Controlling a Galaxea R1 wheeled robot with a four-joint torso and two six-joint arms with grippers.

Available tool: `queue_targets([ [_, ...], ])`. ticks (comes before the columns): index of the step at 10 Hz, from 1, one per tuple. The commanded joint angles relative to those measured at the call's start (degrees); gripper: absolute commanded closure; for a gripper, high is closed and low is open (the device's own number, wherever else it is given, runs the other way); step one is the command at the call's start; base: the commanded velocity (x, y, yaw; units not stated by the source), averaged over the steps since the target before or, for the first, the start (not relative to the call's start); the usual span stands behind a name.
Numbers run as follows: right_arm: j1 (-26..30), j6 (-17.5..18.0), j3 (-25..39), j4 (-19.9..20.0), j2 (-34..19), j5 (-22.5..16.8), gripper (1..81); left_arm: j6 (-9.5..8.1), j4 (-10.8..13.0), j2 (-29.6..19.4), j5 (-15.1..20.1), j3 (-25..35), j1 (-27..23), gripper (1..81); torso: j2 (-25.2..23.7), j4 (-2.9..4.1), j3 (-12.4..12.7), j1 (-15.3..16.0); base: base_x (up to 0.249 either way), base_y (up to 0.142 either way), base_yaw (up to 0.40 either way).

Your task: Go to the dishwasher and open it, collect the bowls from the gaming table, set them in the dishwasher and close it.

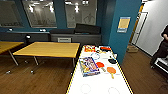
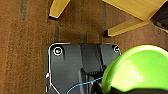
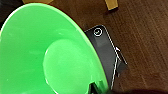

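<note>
In the left wrist view a lime-green bowl (image 2: 140, 70) hangs above the brown floor with its outer side toward the camera, and my left gripper (image 2: 112, 88) is shut on its rim. The right wrist view looks into a bright green bowl (image 3: 45, 55), also over the floor, with my right gripper (image 3: 96, 88) shut on its edge. The gaming table (image 1: 100, 83), white-topped with a yellow-black edge, stands just ahead in the head view. The dishwasher is out of view.
On the gaming table lie a colourful game box (image 1: 88, 66), a red paddle (image 1: 100, 65) and an orange paddle (image 1: 111, 70). A wooden table (image 1: 50, 49) stands to the left and a blue pillar (image 1: 122, 32) to the right. A person (image 1: 162, 50) is at the far right.
</note>
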Motion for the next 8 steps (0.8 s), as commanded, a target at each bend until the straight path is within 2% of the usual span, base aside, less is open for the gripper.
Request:
queue_targets([
  [1,1.8,-0.2,-1.4,-1.2,-0.3,-4.2,81.1,0.40,2.0,1.8,1.1,-4.0,0.1,81.1,0.0,0.00,0.0,0.0,0.000,0.000,0.000],
  [5,1.0,-0.3,-5.2,-1.8,2.9,-5.1,81.1,0.40,2.9,7.6,-2.6,-13.3,3.9,81.1,0.0,0.00,0.0,0.0,0.000,0.000,0.000],
  [8,0.3,-0.3,-6.2,-2.2,2.7,-5.1,81.1,0.48,2.9,7.8,-2.9,-14.3,4.6,81.1,0.0,0.00,0.0,0.0,0.000,0.000,0.000],
])
